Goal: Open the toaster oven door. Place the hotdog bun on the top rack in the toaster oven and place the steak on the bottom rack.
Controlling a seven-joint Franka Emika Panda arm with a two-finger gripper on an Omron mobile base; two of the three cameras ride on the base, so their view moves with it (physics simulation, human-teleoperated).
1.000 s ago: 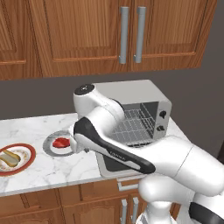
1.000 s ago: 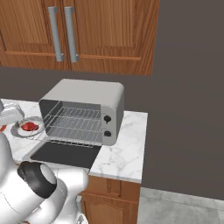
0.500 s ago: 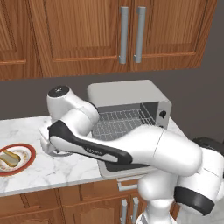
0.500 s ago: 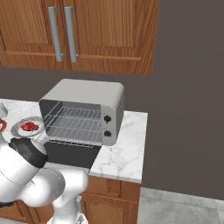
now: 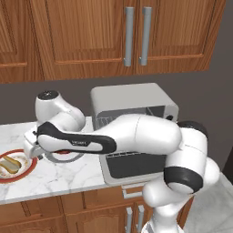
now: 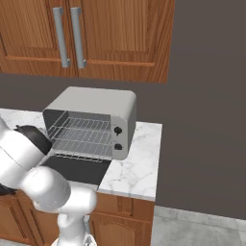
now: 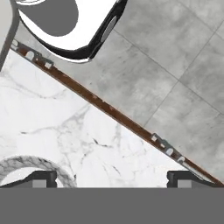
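The toaster oven [image 5: 132,107] is standing well off to the gripper's right, its toaster oven door [image 5: 132,164] lying folded down flat and both wire racks showing bare. The gripper [image 5: 34,148] is hanging low over the marble counter [image 5: 59,175] with fingers spread wide and nothing between them. The hotdog bun [image 5: 10,164] is lying just to its left on a red-rimmed plate [image 5: 25,173], long axis running roughly left to right.
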